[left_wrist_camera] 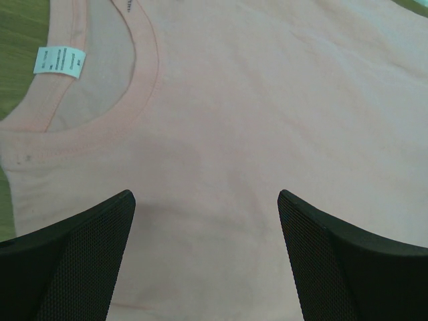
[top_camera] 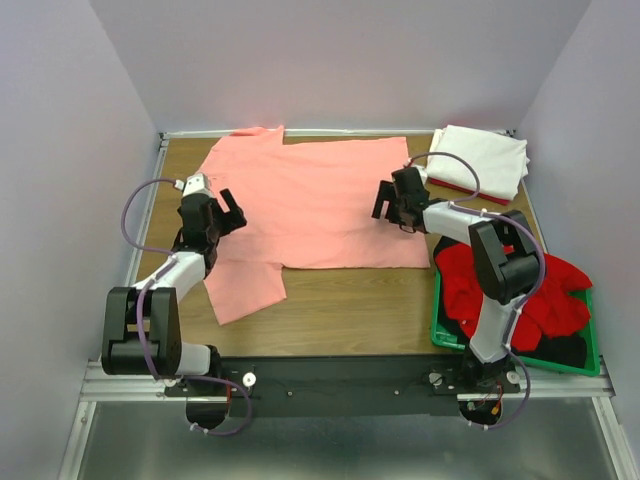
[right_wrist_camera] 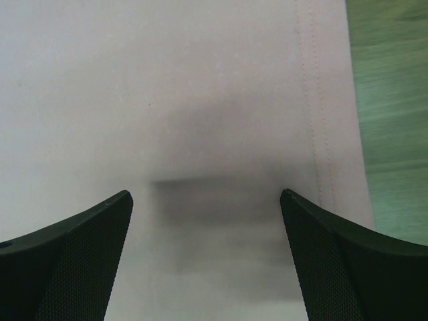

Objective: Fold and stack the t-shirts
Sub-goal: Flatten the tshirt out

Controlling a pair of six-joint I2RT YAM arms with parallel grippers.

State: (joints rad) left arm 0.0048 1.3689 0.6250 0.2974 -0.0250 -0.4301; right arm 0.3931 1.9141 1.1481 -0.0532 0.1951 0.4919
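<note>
A salmon-pink t-shirt [top_camera: 320,205] lies spread flat on the wooden table, collar to the left, hem to the right. My left gripper [top_camera: 228,212] is open and empty, just above the shirt beside its collar [left_wrist_camera: 100,127], where a white label [left_wrist_camera: 59,61] shows. My right gripper [top_camera: 388,203] is open and empty, low over the shirt near its stitched hem [right_wrist_camera: 321,134]. The pink cloth fills both wrist views [right_wrist_camera: 167,100]. A folded white t-shirt [top_camera: 482,158] lies on a red one at the back right. A bright red t-shirt [top_camera: 520,285] and a dark one [top_camera: 565,350] lie in the crate.
A green plastic crate [top_camera: 440,325] stands at the right front of the table, beside the right arm. The folded stack takes up the back right corner. Bare wood [top_camera: 340,310] shows in front of the pink shirt. Grey walls close in the table on three sides.
</note>
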